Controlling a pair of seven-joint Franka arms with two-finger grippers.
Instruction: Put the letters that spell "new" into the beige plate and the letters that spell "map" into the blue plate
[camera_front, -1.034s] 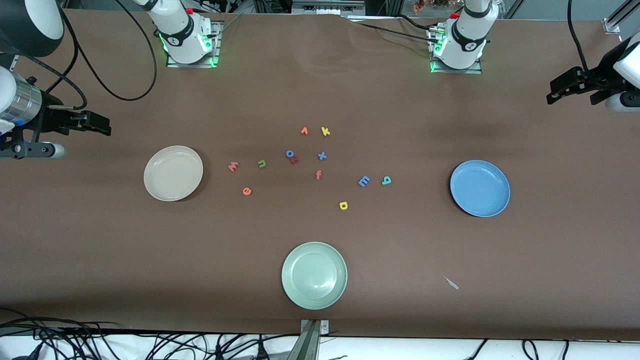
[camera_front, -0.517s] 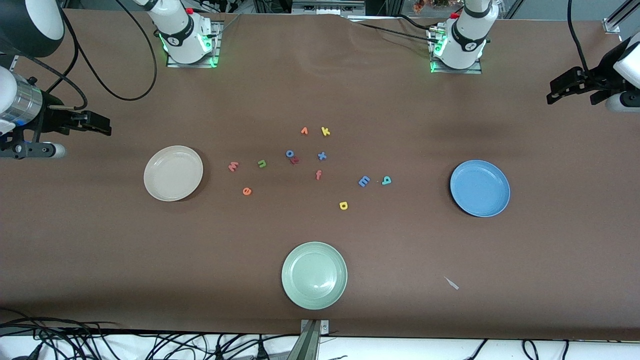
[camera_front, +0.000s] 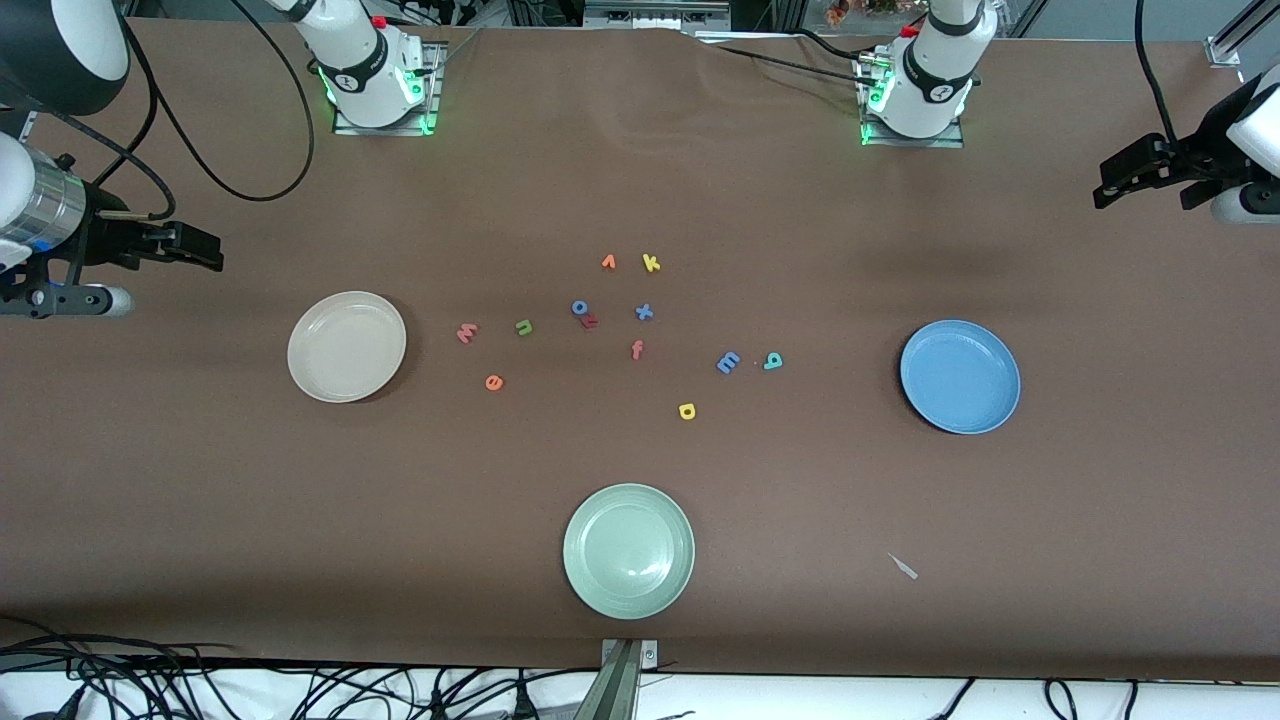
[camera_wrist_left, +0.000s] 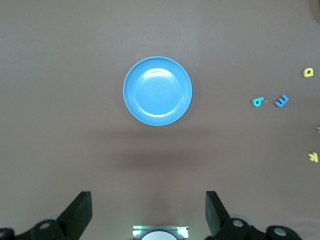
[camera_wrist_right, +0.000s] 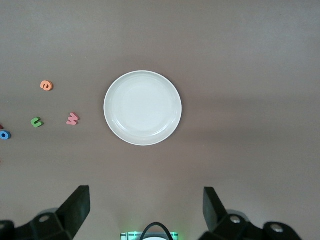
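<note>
Both end effectors, left (camera_wrist_left: 147, 212) and right (camera_wrist_right: 145, 212), hung open, waiting. The tiny green foam "n" (camera_front: 523, 326) (light, squashy, probably) wanted pinching across its edges.

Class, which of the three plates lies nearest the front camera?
The pale green plate; the beige plate and blue plate lie farther back, toward the table's ends.

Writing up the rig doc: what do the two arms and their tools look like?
Both arms are white with black joint bands, bolted to metal base plates with green lights glowing at the foot. Black cables loop off each. The right tool and left tool are black, with two flat wedge-shaped fingers; the right arm has a silver wrist section.
</note>
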